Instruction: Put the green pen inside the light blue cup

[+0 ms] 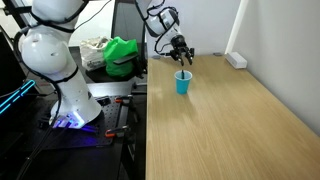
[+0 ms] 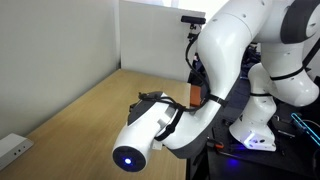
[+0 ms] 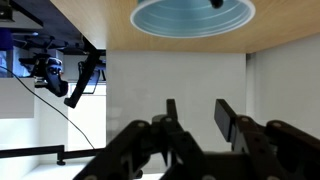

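The light blue cup (image 1: 182, 82) stands upright on the wooden table (image 1: 220, 130), towards its far end. My gripper (image 1: 180, 50) hangs just above and behind it. The wrist view stands upside down. The cup's mouth (image 3: 190, 16) is at its top edge, and a small dark thing (image 3: 215, 4) sits at the cup's rim. I cannot tell whether that is the green pen. My gripper's fingers (image 3: 195, 118) are apart with nothing between them. In an exterior view my own arm (image 2: 200, 95) hides the cup and the gripper.
A white power strip (image 1: 236, 60) lies at the table's far edge by the wall and shows again in an exterior view (image 2: 12, 148). A green bundle (image 1: 122, 56) sits on a side surface next to my base. A white partition wall stands behind the table.
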`<action>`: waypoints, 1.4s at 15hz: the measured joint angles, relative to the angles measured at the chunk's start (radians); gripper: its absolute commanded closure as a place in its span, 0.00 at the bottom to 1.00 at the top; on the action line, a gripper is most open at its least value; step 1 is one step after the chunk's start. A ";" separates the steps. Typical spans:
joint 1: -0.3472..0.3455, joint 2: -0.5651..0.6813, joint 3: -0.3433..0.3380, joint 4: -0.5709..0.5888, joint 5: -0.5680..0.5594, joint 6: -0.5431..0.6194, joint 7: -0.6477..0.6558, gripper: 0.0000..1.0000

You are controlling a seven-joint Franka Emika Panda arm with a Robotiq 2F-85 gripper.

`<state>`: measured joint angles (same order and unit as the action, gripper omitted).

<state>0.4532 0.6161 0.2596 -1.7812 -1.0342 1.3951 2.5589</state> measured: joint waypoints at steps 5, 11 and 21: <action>-0.016 -0.081 0.000 -0.046 0.001 0.008 0.001 0.00; -0.062 -0.205 0.000 -0.140 -0.003 0.124 0.002 0.00; -0.181 -0.453 -0.014 -0.377 -0.070 0.566 0.003 0.00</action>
<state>0.2724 0.1631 0.2460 -2.1577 -1.1039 1.9615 2.5620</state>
